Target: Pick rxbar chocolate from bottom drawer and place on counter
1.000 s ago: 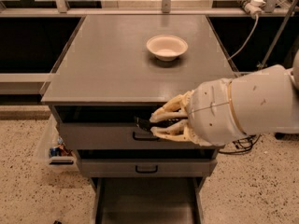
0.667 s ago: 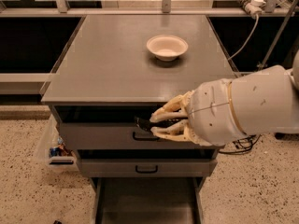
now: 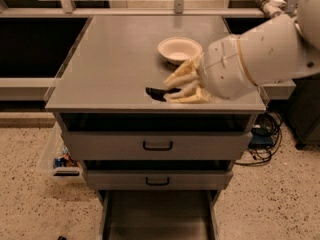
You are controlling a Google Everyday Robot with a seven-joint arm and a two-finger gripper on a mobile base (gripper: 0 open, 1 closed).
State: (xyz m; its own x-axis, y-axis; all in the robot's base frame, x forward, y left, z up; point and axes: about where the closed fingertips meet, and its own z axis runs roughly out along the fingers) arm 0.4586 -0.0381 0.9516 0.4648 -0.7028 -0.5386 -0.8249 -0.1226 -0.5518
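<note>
Gripper [image 3: 172,90] is up from drawer height to counter [image 3: 110,59], fingers clamped on rxbar chocolate [image 3: 156,93]. Pick from bottom drawer [image 3: 157,221] appears done; release remains.

Counter [image 3: 110,59]: grey square cabinet top, faintly glossy.
Bowl [image 3: 179,49]: pale, round, upright, on the counter's far right part.
Gripper [image 3: 170,90]: cream fingers over the counter's front right part, pointing left, closed on one end of the bar.
Bar [image 3: 156,92]: small, flat, black; whether it touches the counter's surface, I can't tell.
Arm [image 3: 250,59]: bulky, white, reaching in over the counter's right edge.
Upper drawers [image 3: 157,145]: two, under the counter's front edge, black handles.
Bottom drawer [image 3: 157,219]: lowest below the counter, pulled out, plain grey tray.
Bin [image 3: 52,156]: clear, low beside the counter's left side, small colourful items inside.
Cables [image 3: 262,134]: black, on the floor right of the counter.
</note>
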